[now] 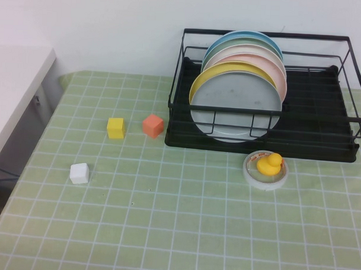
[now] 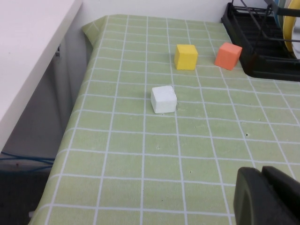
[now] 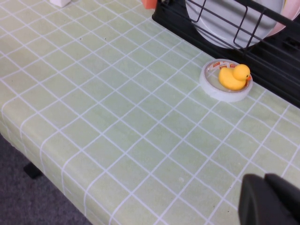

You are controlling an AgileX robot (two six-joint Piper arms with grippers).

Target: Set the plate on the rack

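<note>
Already plate [image 1: 235, 107] in rack [image 1: 323, 131], left hand [image 2: 268, 197], right hand [image 3: 272, 201] shut, well apart

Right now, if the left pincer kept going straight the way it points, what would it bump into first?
Probably the white cube: the shut left pincer points across bare green cloth toward it. Depth is unclear, so it might slide just past it.

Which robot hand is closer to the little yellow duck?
Right. The right end effector hangs above the near table edge, close to the duck. The left end effector is over by the white cube.

Raised overview; low wrist views (shared rack [image 1: 262, 90])
</note>
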